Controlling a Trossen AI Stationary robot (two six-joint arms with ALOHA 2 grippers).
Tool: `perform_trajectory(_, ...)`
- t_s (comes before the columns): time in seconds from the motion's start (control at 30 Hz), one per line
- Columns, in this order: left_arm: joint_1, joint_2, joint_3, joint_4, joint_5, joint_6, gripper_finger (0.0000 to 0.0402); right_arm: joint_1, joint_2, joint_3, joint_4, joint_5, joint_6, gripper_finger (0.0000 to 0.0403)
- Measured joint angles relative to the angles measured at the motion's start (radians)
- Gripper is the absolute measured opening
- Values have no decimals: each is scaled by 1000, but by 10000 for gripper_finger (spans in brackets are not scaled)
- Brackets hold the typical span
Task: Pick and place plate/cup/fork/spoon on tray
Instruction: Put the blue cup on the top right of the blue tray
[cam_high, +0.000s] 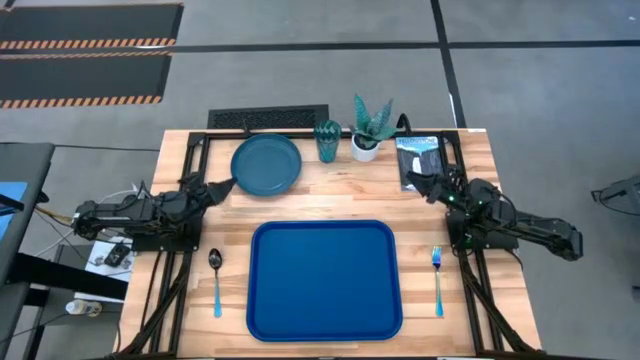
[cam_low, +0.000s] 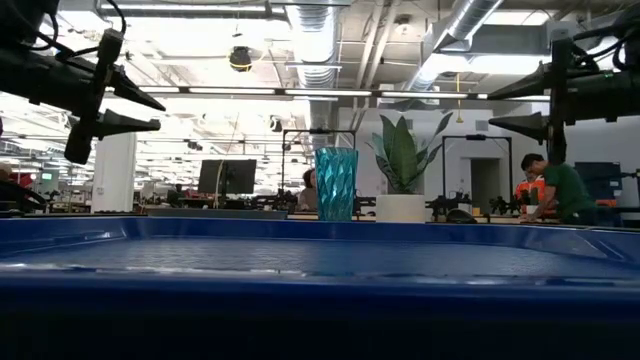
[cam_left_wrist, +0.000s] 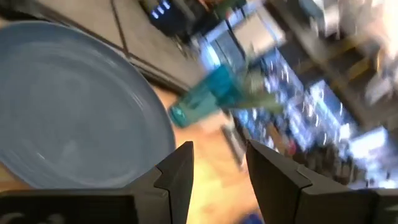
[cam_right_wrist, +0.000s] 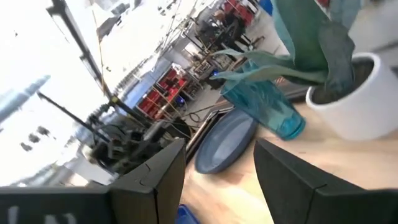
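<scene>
The blue tray (cam_high: 324, 281) lies at the table's near middle, with nothing in it. The teal-blue plate (cam_high: 266, 164) lies flat at the far side and the teal cup (cam_high: 328, 140) stands upright to its right; both also show in the left wrist view: the plate (cam_left_wrist: 68, 106) and the cup (cam_left_wrist: 205, 96). The spoon (cam_high: 216, 283) lies left of the tray, the fork (cam_high: 437, 280) right of it. My left gripper (cam_high: 224, 186) is open, above the table just left of the plate. My right gripper (cam_high: 418, 181) is open, raised at the far right.
A white pot with a spiky green plant (cam_high: 370, 130) stands right of the cup. A dark flat object (cam_high: 418, 160) lies at the far right, beside my right gripper. Bare wood lies between the plate and the tray.
</scene>
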Motion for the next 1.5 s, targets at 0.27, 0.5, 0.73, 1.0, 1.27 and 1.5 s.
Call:
perform_trajectory(0.27, -1, 62, -1, 395, 56, 31, 137, -21, 0, 5, -1, 29, 28, 214)
perform_trajectory(0.5, 0, 305, 133, 661, 18, 246, 137, -22, 1, 110, 131, 30, -128, 224)
perform_trajectory(0.73, 22, 699, 598, 333, -16, 283, 137, -22, 97, 352, -16, 105, -341, 232)
perform_trajectory(1.0, 229, 1148, 1238, -317, 154, 430, 145, -23, 258, 586, -512, 277, -340, 233)
perform_trajectory(1.27, 434, 1498, 1536, -433, 467, 729, 239, -21, 352, 608, -666, 205, -304, 233)
perform_trajectory(1.5, 558, 1776, 1688, -490, 591, 761, 287, -22, 385, 610, -672, 205, -290, 233)
